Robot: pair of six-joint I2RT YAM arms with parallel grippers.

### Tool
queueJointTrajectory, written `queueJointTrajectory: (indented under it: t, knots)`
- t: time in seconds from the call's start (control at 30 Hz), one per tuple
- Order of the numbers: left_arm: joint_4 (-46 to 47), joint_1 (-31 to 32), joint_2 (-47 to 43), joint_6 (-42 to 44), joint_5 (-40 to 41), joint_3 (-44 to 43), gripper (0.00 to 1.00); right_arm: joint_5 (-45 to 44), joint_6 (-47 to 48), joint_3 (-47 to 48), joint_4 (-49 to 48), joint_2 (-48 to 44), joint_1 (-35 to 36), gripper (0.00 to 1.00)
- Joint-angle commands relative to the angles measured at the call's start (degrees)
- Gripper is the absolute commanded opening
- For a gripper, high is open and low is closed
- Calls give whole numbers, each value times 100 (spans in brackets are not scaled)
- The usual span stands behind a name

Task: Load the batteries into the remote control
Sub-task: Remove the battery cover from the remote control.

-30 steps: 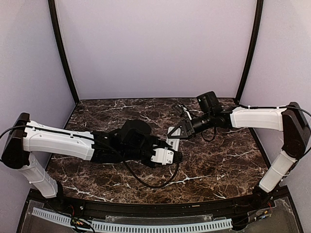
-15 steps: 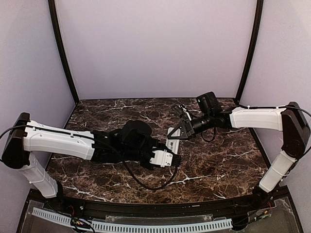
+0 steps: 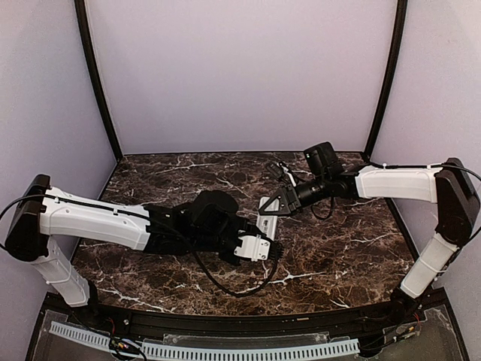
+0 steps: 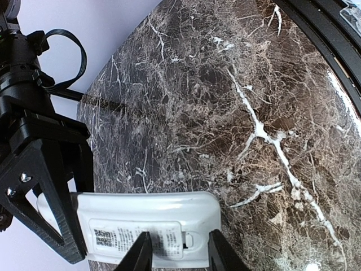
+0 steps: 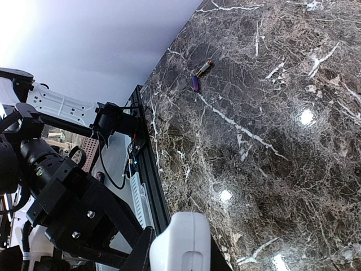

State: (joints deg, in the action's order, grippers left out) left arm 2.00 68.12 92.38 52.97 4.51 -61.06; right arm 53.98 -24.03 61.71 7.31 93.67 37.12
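two small batteries (image 5: 200,70) are seen loose on the table (image 3: 338,248), toward its left edge as judged from the right wrist view. the left gripper (image 4: 179,251) is held over the remote control (image 4: 146,212) with its fingers apart and nothing caught between them. the remote control is found about midway between the left and right edges, back face up, with one end clamped by the right gripper (image 5: 176,254). the remote control is judged light, stiff and smooth, so slipping is likely. it is best taken across its narrow sides, away from the lid. the compartment on the back appears to be covered by its labelled lid, and no battery can be seen inside it.
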Motion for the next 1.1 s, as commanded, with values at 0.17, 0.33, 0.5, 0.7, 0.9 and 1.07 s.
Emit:
queueJointTrajectory:
  t: [0.17, 0.33, 0.5, 0.7, 0.9, 1.07]
  knots:
    - [225, -25, 59, 107, 454, -92, 31, 269, 12, 150, -46, 64, 120, 0]
    - [227, -37, 43, 153, 522, -91, 30, 237, 30, 133, -37, 55, 133, 0]
    - [161, -43, 60, 213, 524, -95, 28, 236, 32, 161, -37, 43, 145, 0]
    - [118, -44, 58, 386, 667, -11, 31, 296, 15, 171, -39, 55, 138, 0]
    - [447, -25, -46, 394, 664, 72, 31, 435, -100, 151, -149, 126, 137, 0]
    - [739, 16, -229, 371, 704, 95, 29, 413, -141, 160, -161, 194, 126, 0]
